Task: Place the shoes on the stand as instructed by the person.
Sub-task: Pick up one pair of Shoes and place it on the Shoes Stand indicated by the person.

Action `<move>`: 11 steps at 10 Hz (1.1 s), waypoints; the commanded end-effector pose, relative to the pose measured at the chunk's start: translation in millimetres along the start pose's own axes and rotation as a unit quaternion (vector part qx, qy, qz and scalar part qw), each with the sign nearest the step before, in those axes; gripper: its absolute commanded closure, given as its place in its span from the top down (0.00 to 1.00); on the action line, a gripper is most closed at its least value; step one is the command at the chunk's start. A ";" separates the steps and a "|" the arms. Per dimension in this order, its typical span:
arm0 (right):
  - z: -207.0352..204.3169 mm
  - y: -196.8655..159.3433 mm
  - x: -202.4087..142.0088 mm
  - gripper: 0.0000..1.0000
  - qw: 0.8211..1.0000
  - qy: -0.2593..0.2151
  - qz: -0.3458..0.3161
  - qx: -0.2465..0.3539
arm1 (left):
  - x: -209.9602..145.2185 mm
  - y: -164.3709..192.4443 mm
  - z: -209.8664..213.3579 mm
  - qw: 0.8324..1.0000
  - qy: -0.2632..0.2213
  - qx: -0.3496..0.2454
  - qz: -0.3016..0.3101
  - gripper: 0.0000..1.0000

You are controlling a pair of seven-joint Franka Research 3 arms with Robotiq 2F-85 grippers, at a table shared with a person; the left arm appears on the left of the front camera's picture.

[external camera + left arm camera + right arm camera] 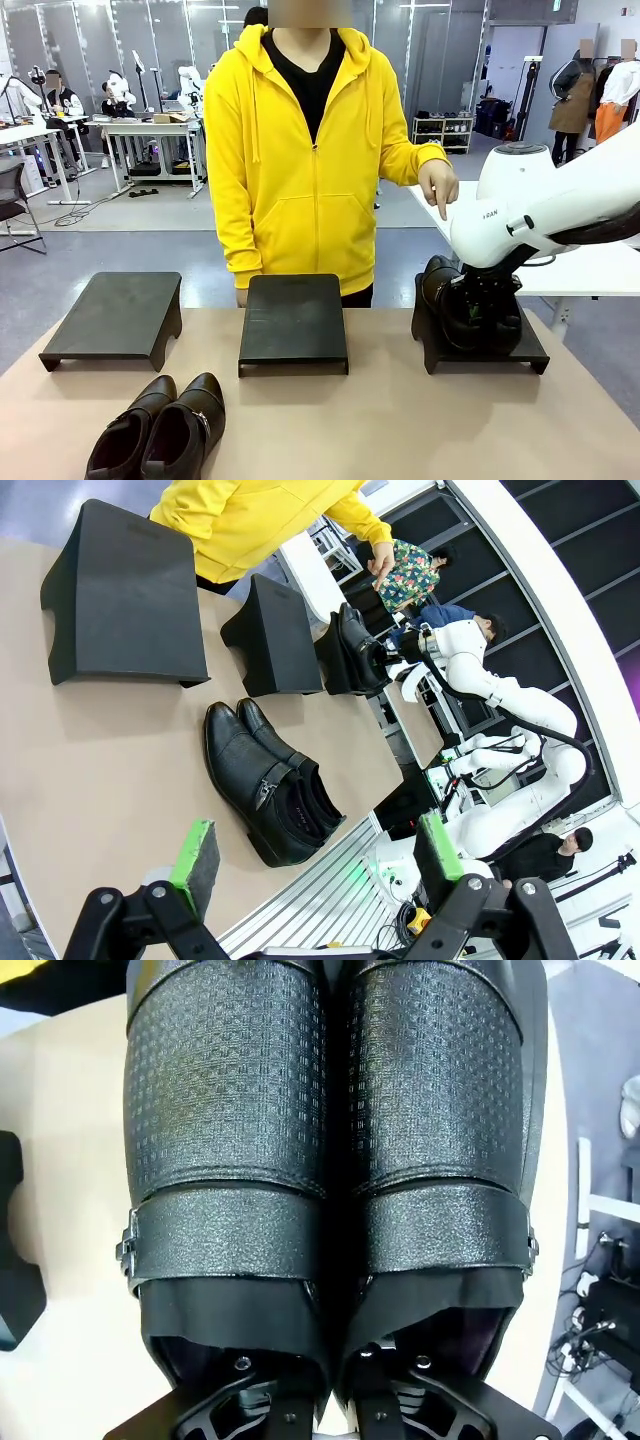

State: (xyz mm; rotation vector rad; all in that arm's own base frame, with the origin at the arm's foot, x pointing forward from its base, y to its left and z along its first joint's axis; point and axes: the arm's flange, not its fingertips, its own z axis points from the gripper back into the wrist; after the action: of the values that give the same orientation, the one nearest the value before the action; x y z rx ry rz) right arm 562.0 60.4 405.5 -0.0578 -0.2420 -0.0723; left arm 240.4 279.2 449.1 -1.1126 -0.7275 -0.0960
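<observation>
Right gripper (488, 300) at stand pair's (230, 1120) heel openings, grip unclear; left gripper (315, 855) spread wide; table pair (165, 430) toes toward person (300, 150).

- A tan tabletop (420, 430) filled the foreground.
- A white table (590, 272) stood beyond its right corner.
- White worktables (150, 128) stood well back, left.
- A black chair (12, 195) sat at the left edge.
- A low shelf rack (443, 133) stood far behind.
</observation>
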 end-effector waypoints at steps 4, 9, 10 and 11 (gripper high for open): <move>-1.2 4.9 -7.3 0.89 0.999 -0.022 -0.020 -0.021 | 0.1 0.1 0.9 1.000 -0.002 -0.002 -0.001 1.00; 14.0 -4.3 -12.3 0.96 0.999 -0.022 -0.033 -0.008 | 0.1 0.1 0.9 1.000 -0.002 -0.002 -0.001 1.00; 14.9 -4.7 -12.9 1.00 0.999 -0.022 -0.034 -0.004 | 0.1 0.1 0.9 1.000 -0.002 -0.002 -0.001 1.00; 16.8 -5.1 -13.3 1.00 0.999 -0.024 -0.036 -0.002 | 0.1 0.1 0.9 1.000 -0.002 -0.002 -0.001 1.00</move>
State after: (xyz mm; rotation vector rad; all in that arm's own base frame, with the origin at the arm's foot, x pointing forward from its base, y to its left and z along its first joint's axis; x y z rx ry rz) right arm 550.9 55.1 420.7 -0.0658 -0.2708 -0.1006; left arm 240.4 279.2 449.1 -1.1126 -0.7275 -0.0960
